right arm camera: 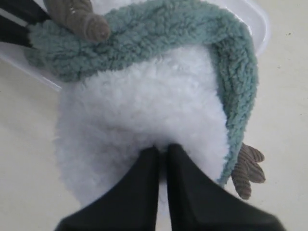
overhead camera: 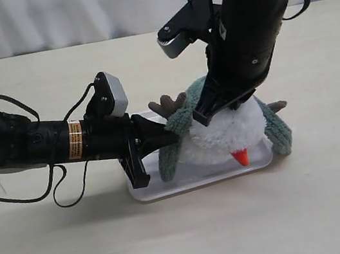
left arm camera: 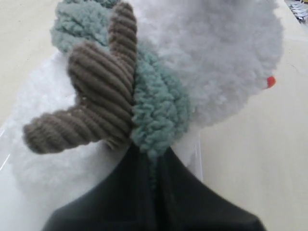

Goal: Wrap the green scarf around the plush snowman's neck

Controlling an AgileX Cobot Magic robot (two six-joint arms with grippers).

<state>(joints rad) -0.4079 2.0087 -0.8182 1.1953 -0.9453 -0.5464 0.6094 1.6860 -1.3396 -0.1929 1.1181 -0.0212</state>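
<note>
Exterior view first. The fluffy white plush snowman lies flat on a shallow white plastic tray, with its little orange cone nose pointing toward the camera. The fuzzy grey-green knit scarf is draped over it, one end hanging down on each side. It covers the neck crease, so I can't actually see the neck. The big black right arm blocks most of the body behind it, and I can't make out the eyes or buttons.

The left gripper reaches in from the left, its black fingers clamped on a fold of the scarf just beside a brown corduroy twig arm (the left wrist view shows this up close). The right gripper comes down from above, fingers pressed together, tips sunk into white fluff next to the scarf. Whether they've nipped any pile, no idea. The other twig arm pokes out on the far right. Everything sits on a plain beige tabletop.
</note>
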